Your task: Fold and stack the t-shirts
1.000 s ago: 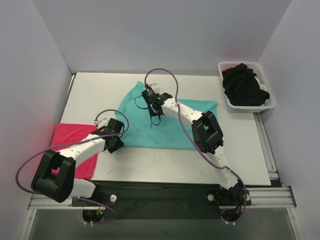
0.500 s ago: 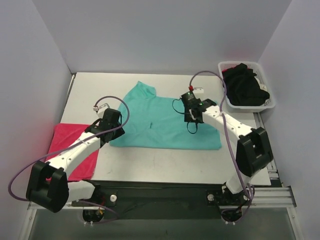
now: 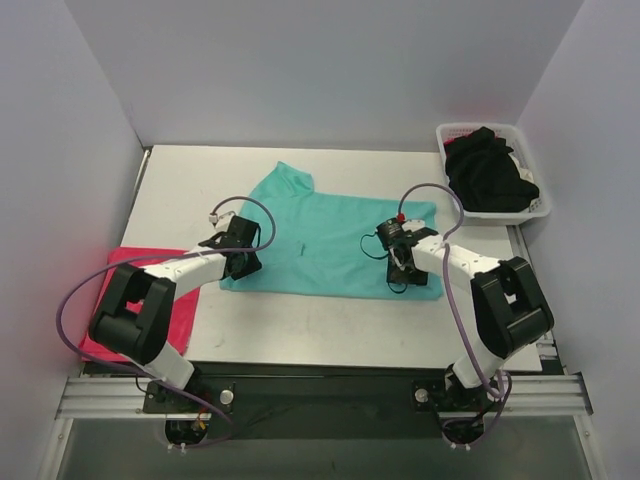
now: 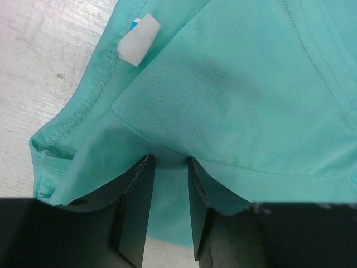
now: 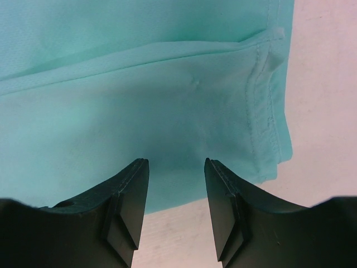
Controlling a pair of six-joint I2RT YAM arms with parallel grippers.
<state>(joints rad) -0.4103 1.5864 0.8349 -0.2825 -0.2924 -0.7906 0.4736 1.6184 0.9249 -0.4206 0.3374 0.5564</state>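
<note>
A teal-green t-shirt (image 3: pixel 320 235) lies spread on the table's middle. My left gripper (image 3: pixel 245 262) is at its lower left corner. In the left wrist view the gripper (image 4: pixel 168 162) stands open with a narrow gap, its tips at a fold of the teal cloth (image 4: pixel 240 84). My right gripper (image 3: pixel 403 262) is at the shirt's lower right corner. In the right wrist view it (image 5: pixel 175 163) is open over the hem of the teal cloth (image 5: pixel 139 100), holding nothing. A pinkish-red t-shirt (image 3: pixel 135 268) lies at the left, partly under the left arm. Black t-shirts (image 3: pixel 488 172) fill the basket.
The white slotted basket (image 3: pixel 545 208) stands at the back right corner. A white label (image 4: pixel 138 40) shows on the shirt's edge. Bare table (image 3: pixel 330 330) runs along the front, and grey walls enclose the left, back and right sides.
My right gripper swept from the shirt's upper middle to the right, then down to the lower right corner, and the shirt's right side now lies spread out. My left gripper shifted slightly right.
</note>
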